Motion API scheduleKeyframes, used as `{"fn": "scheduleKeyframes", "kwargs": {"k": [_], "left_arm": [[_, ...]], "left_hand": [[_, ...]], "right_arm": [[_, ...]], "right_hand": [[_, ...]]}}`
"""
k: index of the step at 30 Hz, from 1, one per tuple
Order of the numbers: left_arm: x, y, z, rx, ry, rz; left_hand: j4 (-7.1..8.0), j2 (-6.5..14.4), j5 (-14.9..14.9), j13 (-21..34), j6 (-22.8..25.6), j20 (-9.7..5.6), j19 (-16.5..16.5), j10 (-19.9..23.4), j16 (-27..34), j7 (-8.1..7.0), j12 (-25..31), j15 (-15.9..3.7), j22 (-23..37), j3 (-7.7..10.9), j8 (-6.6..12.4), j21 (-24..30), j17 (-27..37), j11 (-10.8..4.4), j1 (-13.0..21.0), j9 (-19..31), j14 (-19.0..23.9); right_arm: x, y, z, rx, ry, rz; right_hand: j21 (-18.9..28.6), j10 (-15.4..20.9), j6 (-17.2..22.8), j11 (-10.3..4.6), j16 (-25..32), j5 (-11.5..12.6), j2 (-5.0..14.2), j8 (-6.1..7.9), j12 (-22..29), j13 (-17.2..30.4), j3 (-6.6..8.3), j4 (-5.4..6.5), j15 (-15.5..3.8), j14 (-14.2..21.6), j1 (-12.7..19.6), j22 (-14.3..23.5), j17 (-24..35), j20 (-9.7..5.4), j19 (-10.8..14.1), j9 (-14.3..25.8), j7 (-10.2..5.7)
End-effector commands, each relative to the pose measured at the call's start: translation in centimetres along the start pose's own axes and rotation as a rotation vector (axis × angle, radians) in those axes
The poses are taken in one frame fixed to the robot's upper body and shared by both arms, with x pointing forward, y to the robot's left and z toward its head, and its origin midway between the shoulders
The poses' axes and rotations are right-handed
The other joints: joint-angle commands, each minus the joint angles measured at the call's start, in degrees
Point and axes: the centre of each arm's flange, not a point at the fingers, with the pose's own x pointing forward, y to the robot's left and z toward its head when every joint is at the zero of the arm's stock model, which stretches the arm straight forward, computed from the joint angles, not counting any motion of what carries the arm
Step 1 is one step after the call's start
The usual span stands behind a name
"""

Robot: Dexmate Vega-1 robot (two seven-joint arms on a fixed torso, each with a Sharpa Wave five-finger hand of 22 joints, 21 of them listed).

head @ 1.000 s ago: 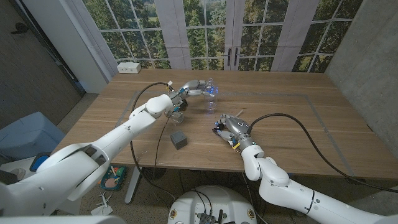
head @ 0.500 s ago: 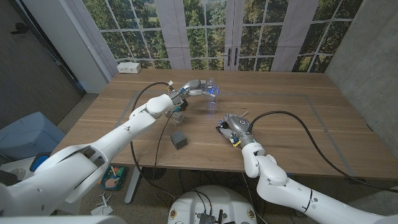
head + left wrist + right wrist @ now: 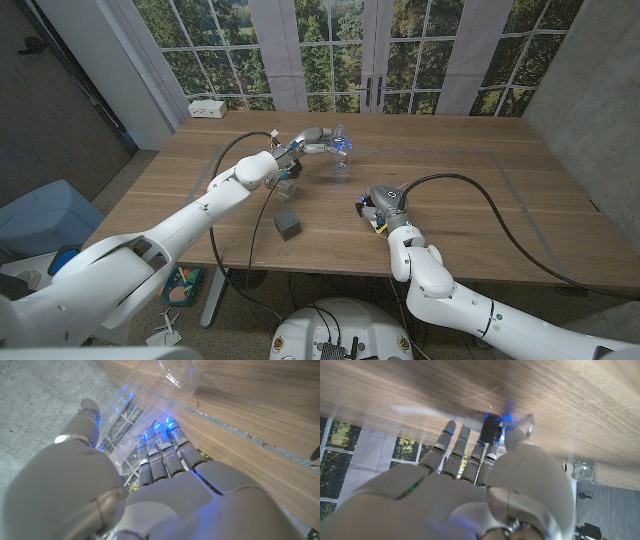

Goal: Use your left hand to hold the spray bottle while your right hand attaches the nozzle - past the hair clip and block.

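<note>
from the head view i start at the far left corner of the table point(image 3: 470, 215), where a small white box point(image 3: 207, 107) sits near the edge. coming right, my left hand point(image 3: 312, 140) is out past the middle of the table with the clear spray bottle point(image 3: 339, 150) in it. in the left wrist view the fingers point(image 3: 165, 457) are wrapped around the bottle's body point(image 3: 145, 420) from one side and the thumb point(image 3: 86, 422) presses on the other, so the bottle lies clamped across the palm with its base pointing away over the wood; blue light glints on the plastic where the fingers touch it.

nearer to me than that hand, beside the left forearm, lies the hair clip point(image 3: 284, 187), a clear little thing, and nearer still sits the block point(image 3: 289, 223), dark grey, on the bare wood. both lie well short of the bottle.

further right, my right hand point(image 3: 381, 205) is low over the table, well apart from the bottle and a little nearer to me. in the right wrist view its fingers point(image 3: 451, 442) reach toward the wood, and a dark piece that looks like the nozzle point(image 3: 491, 431) sits at the fingertips beside the thumb point(image 3: 520, 440), with a pale thin tube point(image 3: 420, 410) blurred alongside. i cannot tell whether the fingers are actually pinching it or just touching it.
</note>
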Motion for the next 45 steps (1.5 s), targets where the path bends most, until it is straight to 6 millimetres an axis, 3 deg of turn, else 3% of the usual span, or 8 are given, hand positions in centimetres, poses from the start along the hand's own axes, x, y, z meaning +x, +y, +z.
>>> {"fn": "scheduleKeyframes", "kwargs": {"k": [1,3,5,6,9,12,29,45], "left_arm": [[0.0,0.0,0.0,0.001,0.000,0.000],[0.1,0.0,0.0,-0.002,0.001,0.000],[0.1,0.1,0.0,0.001,-0.001,0.001],[0.1,0.1,0.0,0.000,-0.001,0.001],[0.1,0.1,0.0,0.000,-0.001,0.002],[0.1,0.1,0.0,0.001,0.000,0.003],[0.2,0.1,-0.1,0.002,0.001,0.003],[0.2,0.1,0.3,0.012,-0.003,-0.004]], "left_hand": [[1.89,10.52,0.22,0.06,21.97,-0.08,0.08,7.08,-0.12,-2.49,-0.27,-7.72,0.08,1.77,0.41,0.46,0.09,-6.86,9.71,0.28,-0.13],[1.88,10.49,0.21,0.07,22.03,-0.06,0.08,7.03,-0.13,-2.39,-0.31,-7.70,0.08,1.77,0.43,0.48,0.08,-6.92,9.71,0.29,-0.13],[1.90,10.52,0.21,0.07,21.89,-0.06,0.04,6.95,-0.12,-2.39,-0.36,-7.71,0.08,1.78,0.37,0.49,0.09,-6.84,9.70,0.30,-0.12],[1.91,10.52,0.21,0.07,21.87,-0.06,0.04,7.07,-0.12,-2.39,-0.32,-7.73,0.08,1.78,0.36,0.50,0.08,-6.77,9.69,0.31,-0.11],[1.92,10.51,0.21,0.08,21.96,-0.08,0.04,7.03,-0.13,-2.45,-0.36,-7.74,0.08,1.79,0.38,0.53,0.07,-6.74,9.67,0.31,-0.12],[1.90,10.51,0.22,0.08,21.91,-0.07,0.05,6.93,-0.14,-2.46,-0.42,-7.78,0.08,1.81,0.36,0.56,0.06,-6.80,9.69,0.33,-0.12],[1.89,10.54,0.22,0.11,22.05,-0.06,-0.01,7.15,-0.14,-2.42,-0.46,-7.92,0.07,1.84,0.45,0.72,0.06,-6.90,9.71,0.52,-0.14],[1.84,10.47,0.20,0.14,22.21,-0.10,-0.03,7.38,-0.12,-2.41,-0.49,-7.87,0.05,1.86,0.57,0.89,0.04,-6.90,9.77,0.74,-0.05]], "right_arm": [[0.4,-0.5,-0.7,0.017,0.007,-0.039],[0.4,-0.5,-0.7,0.024,-0.001,-0.050],[0.4,-0.6,-0.9,0.038,-0.011,-0.065],[0.4,-0.6,-0.9,0.041,-0.014,-0.069],[0.5,-0.7,-1.0,0.050,-0.023,-0.090],[0.4,-0.7,-1.0,0.050,-0.031,-0.123],[0.1,-1.8,-2.3,0.176,-0.015,-0.288],[0.0,-3.5,-4.4,0.398,0.002,-0.487]], "right_hand": [[4.39,5.43,4.49,0.03,6.14,-1.55,0.54,1.82,1.36,0.77,-0.95,-0.12,-9.21,6.84,-0.38,1.20,4.82,-0.95,5.68,0.21,-0.33],[6.14,8.85,6.17,-0.54,8.45,-2.33,0.73,2.52,2.42,1.30,-1.06,-0.20,-9.34,9.06,-0.09,1.76,6.99,-1.64,7.12,0.24,-0.68],[8.65,14.36,10.54,-0.26,11.32,-3.12,1.12,4.31,4.57,2.43,-0.67,-0.65,-9.56,11.91,1.43,2.76,10.08,-2.57,8.70,0.29,-0.55],[9.32,15.40,11.52,0.01,11.68,-3.26,1.29,4.72,5.04,2.82,-0.29,-0.87,-9.74,12.47,2.16,3.01,10.74,-2.84,8.95,0.28,-0.49],[11.37,20.00,12.45,-0.50,12.99,-3.92,1.34,5.03,7.39,4.31,0.07,-0.74,-9.61,14.63,3.13,3.79,12.79,-3.42,9.67,0.18,-0.12],[12.28,21.42,13.31,-0.64,13.04,-4.29,1.23,5.25,8.50,5.31,0.45,-0.88,-9.72,15.40,3.87,4.05,13.62,-3.61,9.60,0.13,0.23],[13.05,21.52,13.84,-0.62,10.30,-5.55,0.67,5.20,10.29,8.34,1.40,-0.44,-9.51,14.70,4.71,4.20,14.69,-3.50,5.04,0.17,0.47],[13.96,21.22,14.01,-0.70,8.24,-5.70,0.73,5.24,11.12,10.01,1.87,0.04,-9.40,14.15,4.22,3.92,14.81,-3.48,4.21,0.26,0.44]]}}
